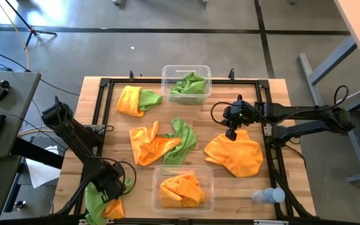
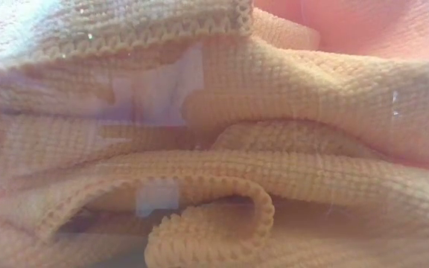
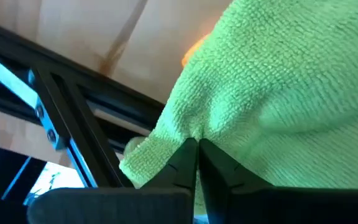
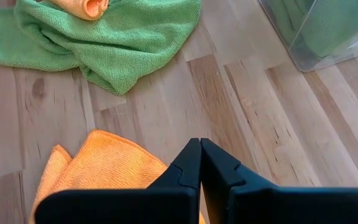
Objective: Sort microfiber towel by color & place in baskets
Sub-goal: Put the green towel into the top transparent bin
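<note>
Left end effector (image 1: 107,190) low at the near-left corner of the desk (image 1: 264,94), fingers pinched together on a fold of a green towel (image 1: 95,199), with an orange one (image 1: 114,208) bunched just beside it; green basket (image 1: 186,84) far off across the desk, at the far edge, so a long diagonal carry ahead, probably; orange basket (image 1: 182,187) close by on the near edge, wrong colour for this cloth. Right end effector (image 1: 231,132) shut on nothing, hovering just above the far edge of a flat orange towel (image 1: 234,155) on the right; nearer to that towel than the left arm is. Mixed heaps (image 1: 161,142) in the middle and far left (image 1: 137,100) not yet sorted.
</note>
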